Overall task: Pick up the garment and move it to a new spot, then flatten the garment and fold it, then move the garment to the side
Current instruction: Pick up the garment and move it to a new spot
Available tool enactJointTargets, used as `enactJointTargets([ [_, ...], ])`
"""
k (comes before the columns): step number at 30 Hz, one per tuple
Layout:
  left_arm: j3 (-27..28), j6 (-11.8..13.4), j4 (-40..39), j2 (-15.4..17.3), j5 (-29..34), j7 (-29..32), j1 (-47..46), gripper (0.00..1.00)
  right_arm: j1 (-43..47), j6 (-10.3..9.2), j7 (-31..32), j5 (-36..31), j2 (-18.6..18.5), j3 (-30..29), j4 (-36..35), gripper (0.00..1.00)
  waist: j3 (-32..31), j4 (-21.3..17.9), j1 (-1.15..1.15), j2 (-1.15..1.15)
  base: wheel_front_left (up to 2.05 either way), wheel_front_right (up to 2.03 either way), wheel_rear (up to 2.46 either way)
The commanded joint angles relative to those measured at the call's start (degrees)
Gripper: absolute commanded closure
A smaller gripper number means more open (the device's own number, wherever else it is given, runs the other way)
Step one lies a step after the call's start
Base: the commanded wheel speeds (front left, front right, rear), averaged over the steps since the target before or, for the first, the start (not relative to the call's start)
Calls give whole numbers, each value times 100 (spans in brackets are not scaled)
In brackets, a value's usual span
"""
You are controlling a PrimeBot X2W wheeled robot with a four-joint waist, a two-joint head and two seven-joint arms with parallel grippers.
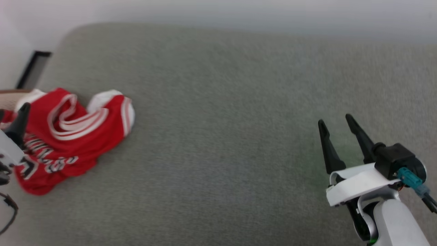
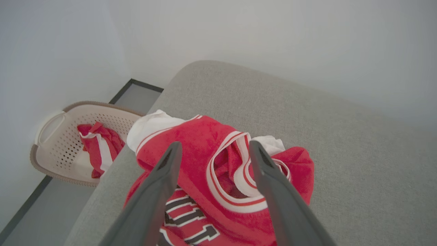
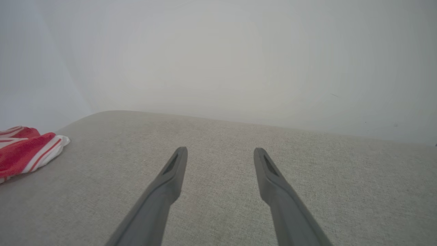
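The left gripper (image 2: 215, 145) hung wide open and empty over the crumpled garment (image 1: 73, 136), which lay at the left edge of the grey cushion (image 1: 222, 102); the right gripper (image 1: 334, 119) stood equally open, empty, well apart.

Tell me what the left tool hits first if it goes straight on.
Most likely the garment: the open left tool points straight at it, though the depth is unclear.

Garment (image 1: 68, 140) red, white-red striped trim, black lettering; basket (image 2: 51, 143) beige.
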Motion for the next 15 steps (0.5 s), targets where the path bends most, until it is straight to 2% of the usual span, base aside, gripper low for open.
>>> enactJointTargets([
  [1, -35, -13, 94, 1, -66, 44, -105, 0, -79, -8, 20, -48, 4, -16, -42, 0, 591, -457, 0, 0, 0, 0, 0],
  [6, -316, -13, 1079, 217, -316, 624, -668, 0, -198, -8, 122, -169, 25, -55, -286, 0, 956, -588, 0, 0, 0, 0, 0],
  [15, -980, -13, 2458, 119, -356, 1178, -1523, 0, -287, -8, 295, -248, 34, -88, -657, 0, 1352, -698, 0, 0, 0, 0, 0],
])
